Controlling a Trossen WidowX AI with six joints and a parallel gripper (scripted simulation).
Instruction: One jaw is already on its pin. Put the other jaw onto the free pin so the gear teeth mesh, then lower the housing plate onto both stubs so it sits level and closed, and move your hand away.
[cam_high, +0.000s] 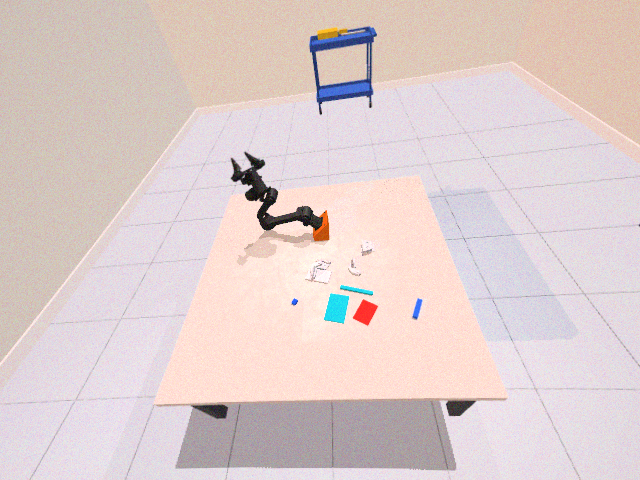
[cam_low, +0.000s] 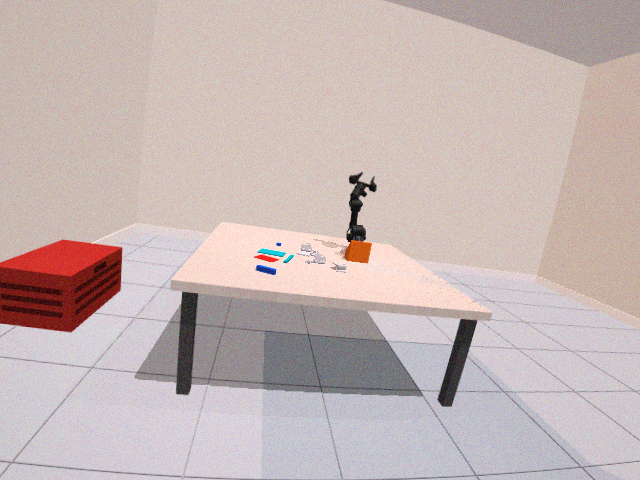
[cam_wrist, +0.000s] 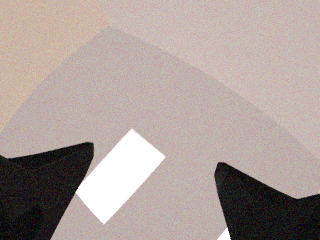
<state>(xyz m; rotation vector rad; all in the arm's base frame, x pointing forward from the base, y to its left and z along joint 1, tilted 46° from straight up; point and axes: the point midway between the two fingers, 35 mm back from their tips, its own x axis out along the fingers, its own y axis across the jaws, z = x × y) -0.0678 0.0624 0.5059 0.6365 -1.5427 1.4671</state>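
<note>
My gripper (cam_high: 239, 156) (cam_low: 367, 175) (cam_wrist: 155, 160) is open and empty, raised high beyond the table's back left and pointing up, far from the white parts. A group of white parts (cam_high: 322, 276) lies on the table in front of the arm's base, with a flat squarish piece and narrow pieces close together. A loose, curved white piece (cam_high: 354, 269), jaw-like in shape, lies to its right. Another small white part (cam_high: 367, 246) (cam_low: 339, 266) lies farther back right. The pins, stubs and gear teeth are too small to make out, and I cannot tell which part is the housing plate.
The orange base block (cam_high: 321, 230) (cam_low: 358, 252) stands behind the white parts. Nearer the front lie a cyan bar (cam_high: 356, 290), a cyan plate (cam_high: 336, 308), a red plate (cam_high: 365, 312), a blue bar (cam_high: 417, 308) and a small blue block (cam_high: 294, 301).
</note>
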